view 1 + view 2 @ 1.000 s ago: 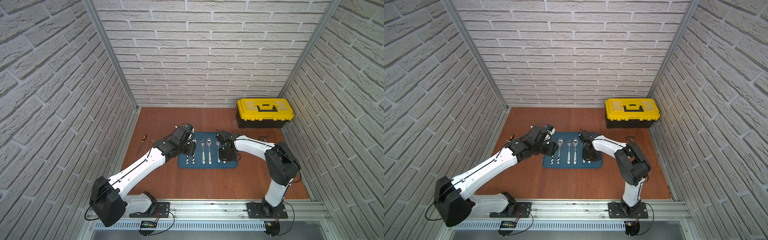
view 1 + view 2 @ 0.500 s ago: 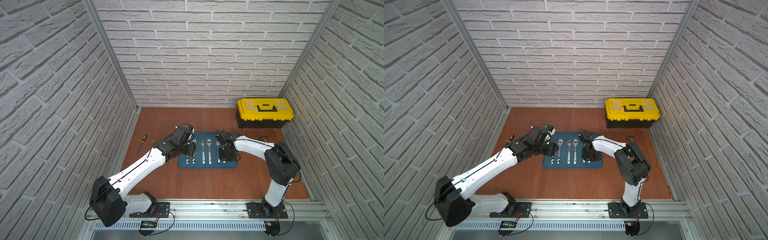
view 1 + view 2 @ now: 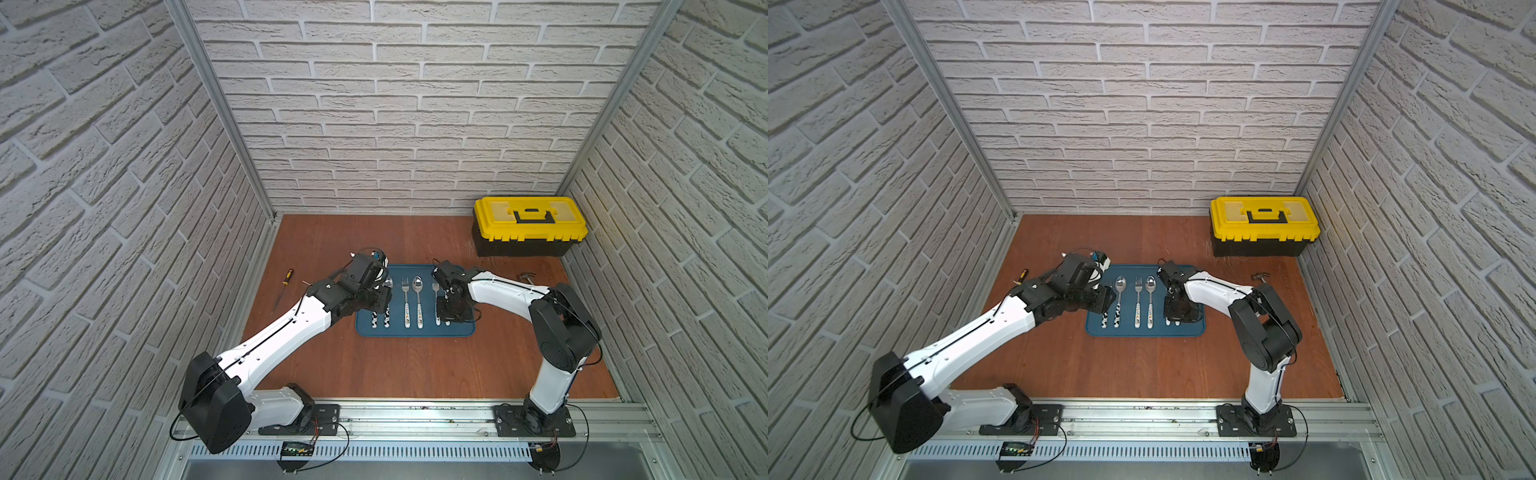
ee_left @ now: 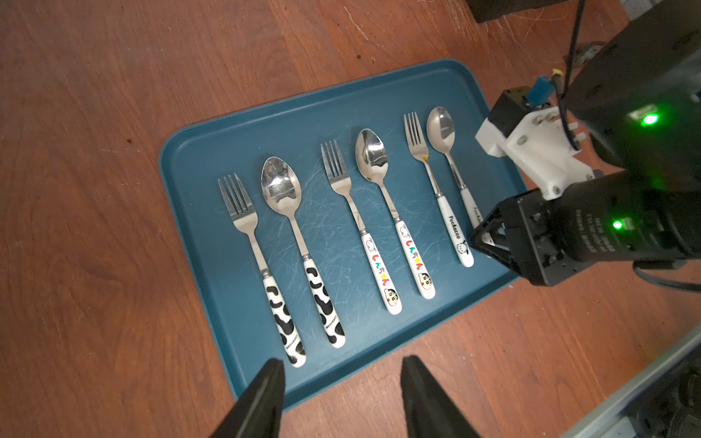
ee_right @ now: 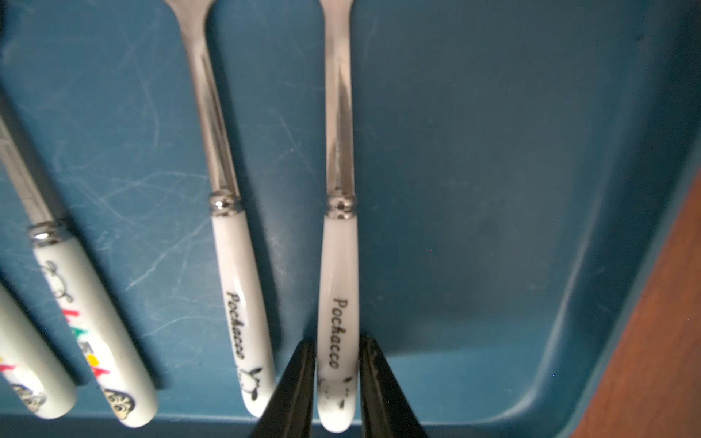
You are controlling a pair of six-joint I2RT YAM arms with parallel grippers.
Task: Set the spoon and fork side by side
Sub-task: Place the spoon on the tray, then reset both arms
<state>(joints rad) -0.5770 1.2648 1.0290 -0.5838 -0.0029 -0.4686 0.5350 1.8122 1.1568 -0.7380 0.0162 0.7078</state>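
A dark blue rectangular plastic tray (image 4: 197,159) lies on the reddish wooden bench (image 3: 374,365) and carries six pieces of cutlery in three fork-and-spoon pairs, all with heads toward the back wall. The white-handled steel spoon marked Pochacco (image 5: 338,265) lies flat at the tray's right end. It is just beside and parallel to the matching white-handled Pochacco fork (image 5: 235,265), and the two do not touch.

The right gripper (image 5: 337,341) has its jaws close on either side of that spoon's handle end. I cannot tell whether they pinch it or stand just clear. In both top views the right wrist partly hides these two handles.

The middle pair is a cartoon-printed fork (image 4: 352,212) and cartoon-printed spoon (image 4: 383,189). A cow-patterned fork (image 4: 250,242) and cow-patterned spoon (image 4: 292,212) lie at the left end.

The left gripper (image 4: 343,360) hangs over the tray's near rim by the cow handles, jaws spread and holding nothing.

A yellow-lidded black toolbox (image 3: 530,226) stands at the back right of the bench. A small screwdriver (image 3: 284,286) lies left of the tray.
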